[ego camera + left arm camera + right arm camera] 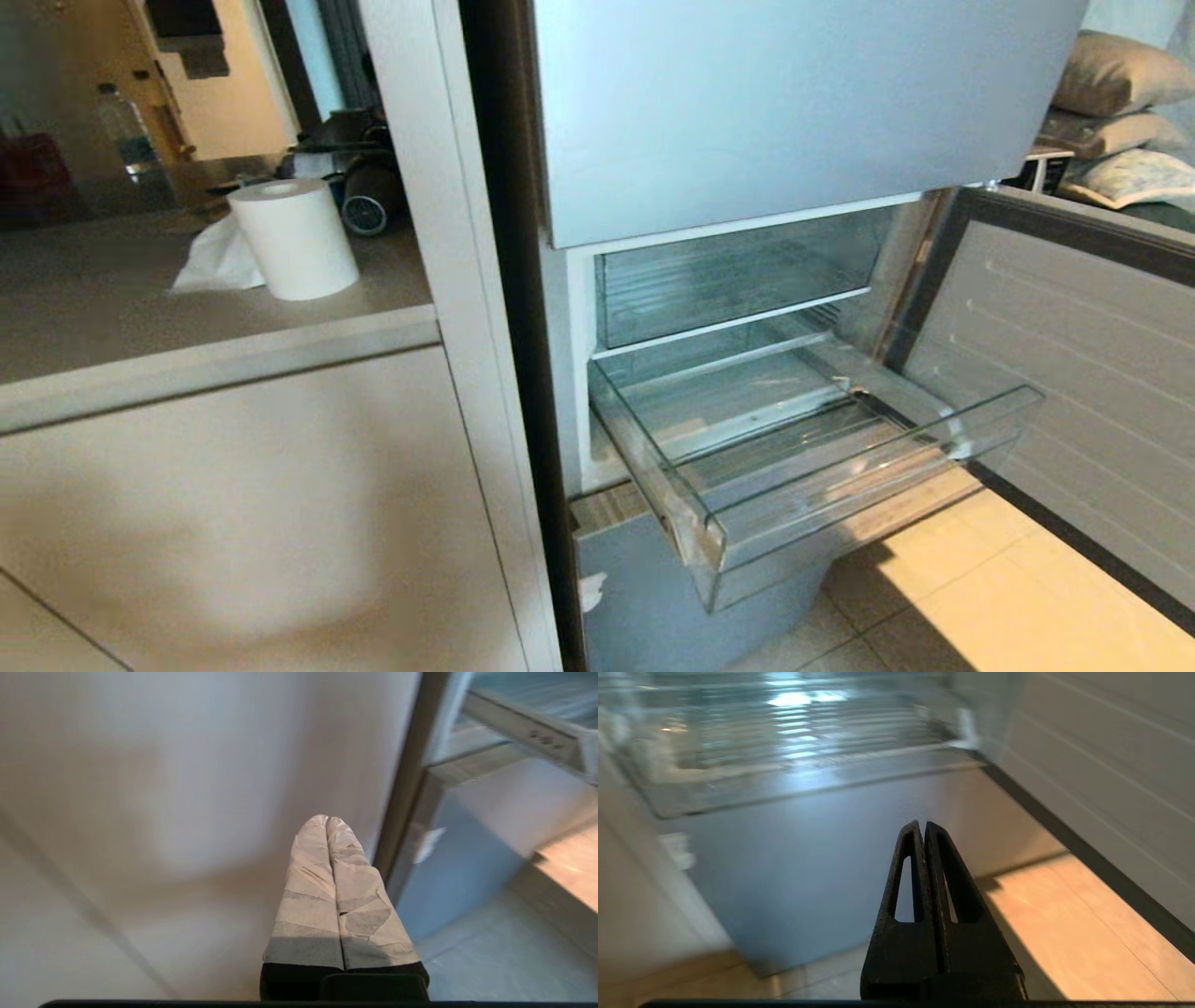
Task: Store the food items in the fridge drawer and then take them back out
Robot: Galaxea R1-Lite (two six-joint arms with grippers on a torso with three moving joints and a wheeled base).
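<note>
The pale blue-grey fridge (794, 103) stands with its middle door swung open to the right. The clear fridge drawer (822, 467) is pulled out, and nothing lies on its ribbed floor. The food items are out of view. Neither arm shows in the head view. My left gripper (327, 819), its fingers wrapped in pale tape, is shut and empty, low down before the white cabinet front. My right gripper (922, 823), with black fingers, is shut and empty, held below the drawer (794, 742) and facing the lower blue door panel (794, 868).
Above the pulled-out drawer a second clear bin (738, 271) sits pushed in. The open door's white inner panel (1074, 373) stands on the right. On the left, a counter (103, 308) holds a paper towel roll (294, 238). Tiled floor (1008, 597) lies below.
</note>
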